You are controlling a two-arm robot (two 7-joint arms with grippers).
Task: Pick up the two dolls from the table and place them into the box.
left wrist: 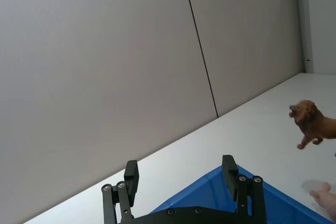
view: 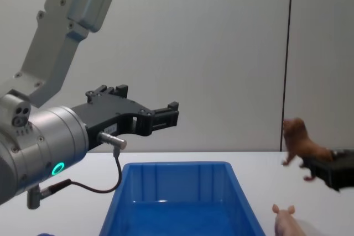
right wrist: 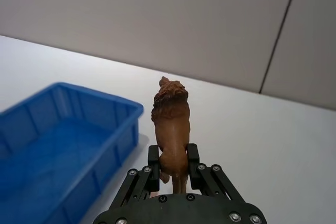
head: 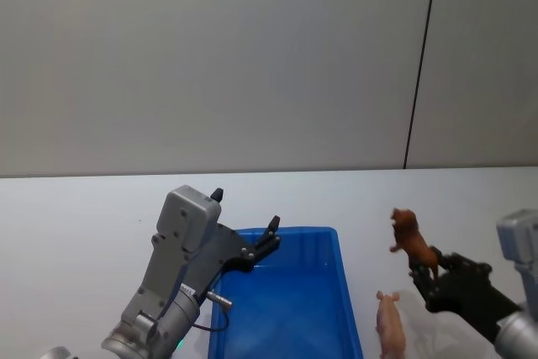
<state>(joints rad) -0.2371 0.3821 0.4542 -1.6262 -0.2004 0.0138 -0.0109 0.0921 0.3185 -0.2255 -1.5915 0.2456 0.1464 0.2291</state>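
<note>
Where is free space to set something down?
Bare: the table behind the box, and the box floor. Crowded: right of the box, where the pig is and the right claw holds the lion. The open left claw hangs over the box.

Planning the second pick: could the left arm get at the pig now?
Probably, but awkwardly: the open left pincer hangs above the blue bin, and the pig lies right of it, beside the right pincer gripping the lion.

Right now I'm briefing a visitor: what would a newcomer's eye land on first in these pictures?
The brown lion figurine, held aloft by the right gripper, right of the bright blue bin. Next, the open left gripper hovering over the bin's far left corner, and the pale pink pig on the white table beside the bin's right wall.
</note>
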